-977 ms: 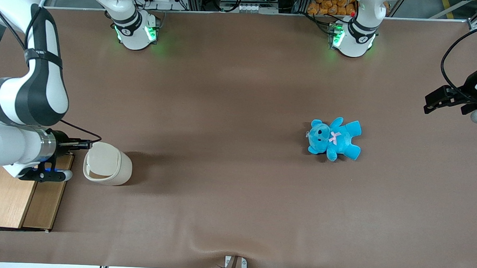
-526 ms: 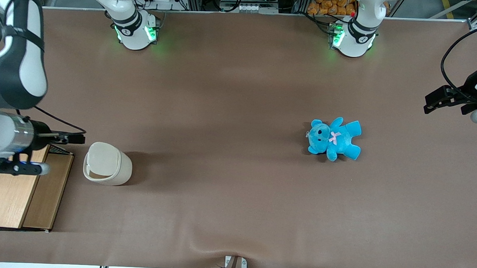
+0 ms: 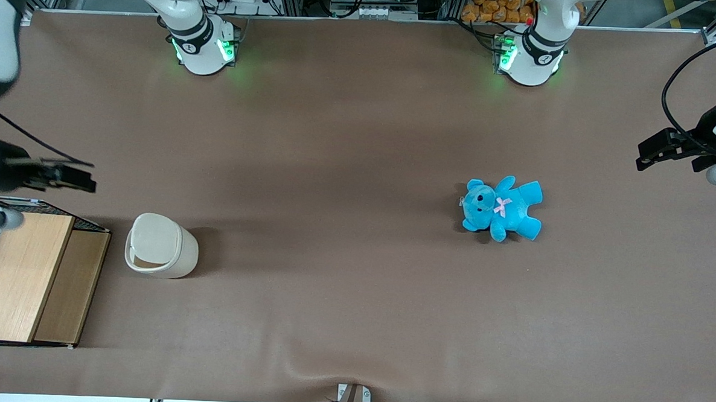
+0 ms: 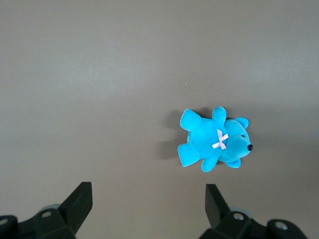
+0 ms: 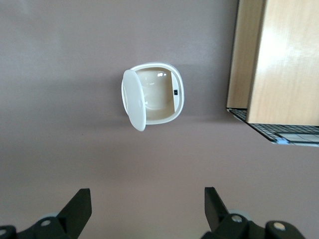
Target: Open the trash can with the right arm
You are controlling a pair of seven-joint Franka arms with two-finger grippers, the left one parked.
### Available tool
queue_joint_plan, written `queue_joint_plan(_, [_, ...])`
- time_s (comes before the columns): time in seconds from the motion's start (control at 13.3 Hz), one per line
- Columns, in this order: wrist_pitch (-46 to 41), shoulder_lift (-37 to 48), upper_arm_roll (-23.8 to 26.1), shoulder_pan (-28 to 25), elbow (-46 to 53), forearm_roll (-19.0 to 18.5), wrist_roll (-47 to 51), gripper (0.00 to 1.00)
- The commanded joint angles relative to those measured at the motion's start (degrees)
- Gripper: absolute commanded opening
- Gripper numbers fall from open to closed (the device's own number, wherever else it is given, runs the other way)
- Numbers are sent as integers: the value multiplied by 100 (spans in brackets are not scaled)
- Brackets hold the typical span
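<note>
The trash can (image 3: 161,254) is a small cream-white bin standing on the brown table near the working arm's end. In the right wrist view the trash can (image 5: 155,97) has its flip lid (image 5: 133,100) tipped up on edge, and the hollow inside shows. My right gripper (image 3: 85,182) hangs above the table, apart from the bin, farther from the front camera and nearer the table's end. In the right wrist view the gripper (image 5: 147,195) is open and empty, with its fingers wide apart. The bin lies well clear of them.
A wooden box (image 3: 22,277) stands beside the trash can at the working arm's end; it also shows in the right wrist view (image 5: 279,59) with a wire grid (image 5: 284,133) beside it. A blue teddy bear (image 3: 501,207) lies toward the parked arm's end.
My right gripper has drawn away from the trash can's rim, almost straight up. The bin has not shifted.
</note>
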State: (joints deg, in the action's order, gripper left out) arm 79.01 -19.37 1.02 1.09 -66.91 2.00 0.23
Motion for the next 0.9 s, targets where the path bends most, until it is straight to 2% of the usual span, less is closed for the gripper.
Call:
queue_joint_plan(0.0, [88,819,-128,23,-769,151,-146,100])
queue_joint_plan(0.15, [141,1188,-128,14,-1137,151,-146,100])
queue_joint_plan(0.38, [764,2015,-137,23,-2271,134,-146,100])
queue_joint_plan(0.83, [756,1981,-111,14,-2028,-209,-155,100])
